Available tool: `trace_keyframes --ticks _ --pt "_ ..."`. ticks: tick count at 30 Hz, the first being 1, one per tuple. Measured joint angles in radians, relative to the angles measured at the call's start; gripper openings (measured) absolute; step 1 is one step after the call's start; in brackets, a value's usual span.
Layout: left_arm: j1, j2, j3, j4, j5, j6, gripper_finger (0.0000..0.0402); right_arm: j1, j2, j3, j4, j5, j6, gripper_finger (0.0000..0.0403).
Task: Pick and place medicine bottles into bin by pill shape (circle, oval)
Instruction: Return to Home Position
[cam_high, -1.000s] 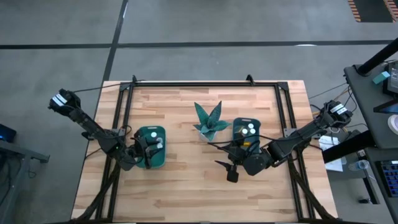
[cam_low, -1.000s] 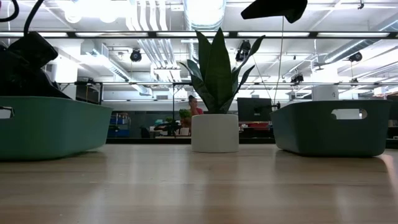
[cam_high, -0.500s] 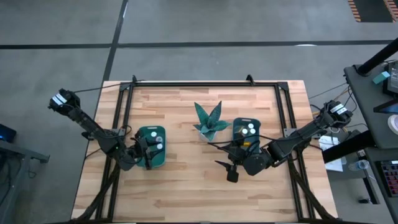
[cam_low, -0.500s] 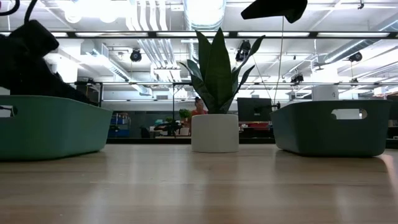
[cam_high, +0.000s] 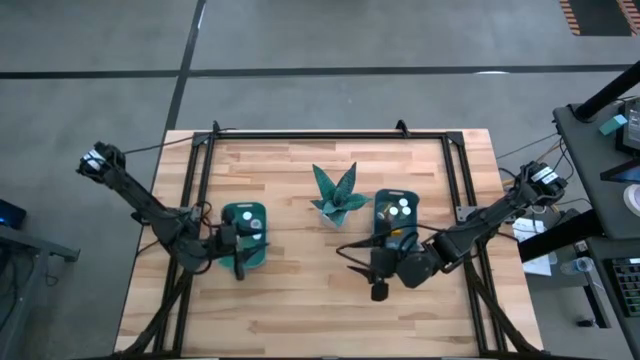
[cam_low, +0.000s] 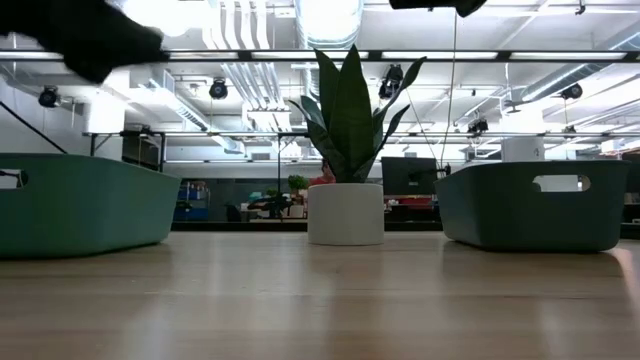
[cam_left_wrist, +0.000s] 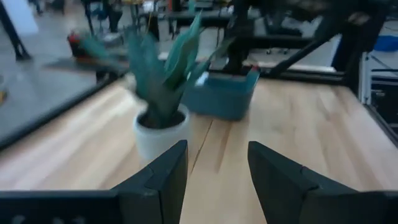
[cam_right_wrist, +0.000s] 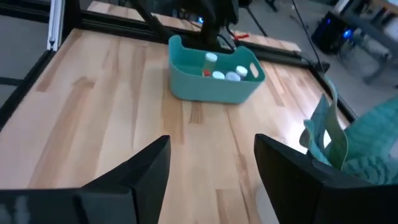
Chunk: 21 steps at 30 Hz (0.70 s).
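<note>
Two teal bins stand on the wooden table. The left bin (cam_high: 243, 232) holds several small white-capped bottles (cam_right_wrist: 225, 73), one of them with an orange body. The right bin (cam_high: 397, 214) holds white-capped bottles (cam_high: 401, 209) too. My left gripper (cam_high: 238, 262) is open and empty at the left bin's near edge; its wrist view (cam_left_wrist: 214, 155) looks past the plant to the right bin (cam_left_wrist: 224, 94). My right gripper (cam_high: 378, 290) is open and empty, nearer the front edge than the right bin; its wrist view (cam_right_wrist: 211, 146) looks at the left bin (cam_right_wrist: 214, 87).
A teal spiky plant in a white pot (cam_high: 335, 195) stands between the bins, toward the far side. It also shows in the low view (cam_low: 345, 212). Black frame rails (cam_high: 330, 135) run along the table's far and side edges. Bare wood lies in front of both bins.
My left gripper has risen out of the left bin. My right gripper has moved a little toward the near edge. The bins and the bottles have stayed where they were.
</note>
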Motion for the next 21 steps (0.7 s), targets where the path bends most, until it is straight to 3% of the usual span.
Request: trace_keyframes --ticks 4,8,13,16,21 --pt "0.023 0.08 0.087 0.105 0.07 0.199 0.0152 0.0 -0.001 -0.034 0.076 -0.013 -0.081 0.0221" --pt "0.086 0.166 0.15 0.209 0.265 0.341 0.0152 -0.019 -0.002 -0.091 0.195 -0.09 -0.159 0.0221" --pt "0.214 0.244 0.205 0.217 0.476 0.448 0.0152 -0.081 -0.014 -0.172 0.361 -0.212 -0.25 0.0221" --pt "0.304 0.251 0.219 0.218 0.579 0.531 0.0152 -0.138 -0.042 -0.215 0.413 -0.296 -0.293 0.0221" --pt "0.475 0.161 0.2 0.167 0.717 0.612 0.0152 -0.237 -0.116 -0.271 0.435 -0.378 -0.35 0.0221"
